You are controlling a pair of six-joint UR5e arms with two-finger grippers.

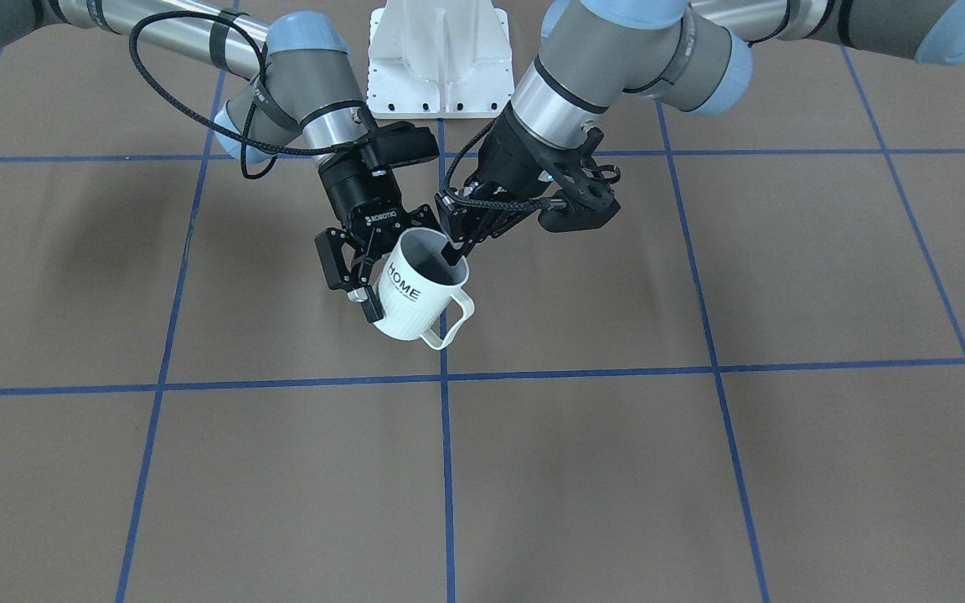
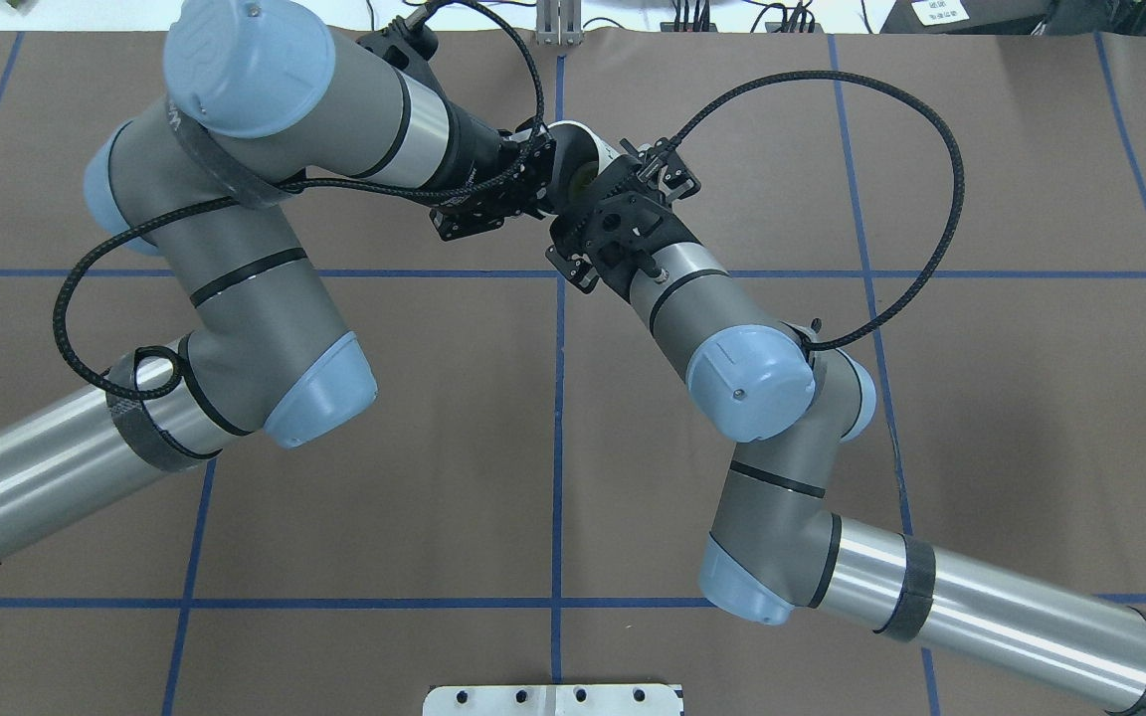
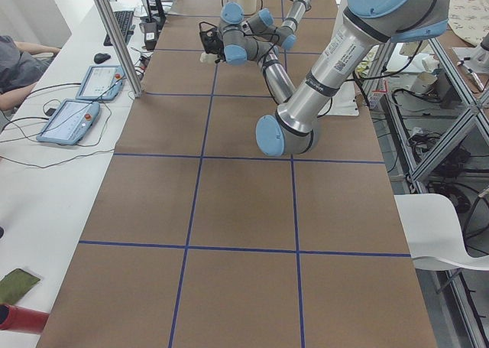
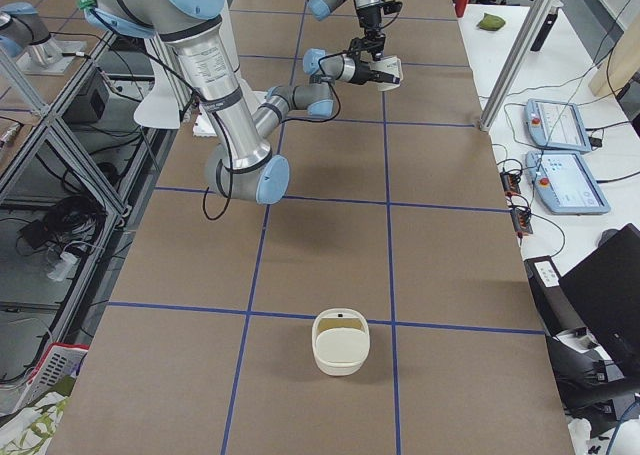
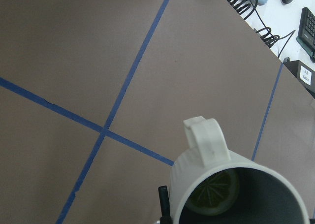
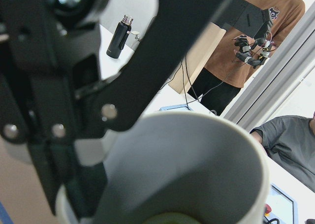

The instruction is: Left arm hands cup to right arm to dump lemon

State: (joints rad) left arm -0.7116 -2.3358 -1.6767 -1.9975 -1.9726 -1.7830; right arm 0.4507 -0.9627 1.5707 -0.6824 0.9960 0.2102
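Cup hangs mid-frame; left gripper pinches its rim; right gripper sits frame-left of it; its jaws are open.

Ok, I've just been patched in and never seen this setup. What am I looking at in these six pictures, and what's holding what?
These are two robot arms at a brown table gridded with blue tape. One picture faces the robot, so sides are mirrored there; one looks down over its shoulders; two look along the table from either end; two come from wrist cameras. The left arm holds the cup, a white "HOME" mug, tilted in the air, its jaws pinching the rim. A lemon slice lies inside. The right arm has its jaws at the cup's side; they are open. A cream tub stands near the table's end on the robot's right.
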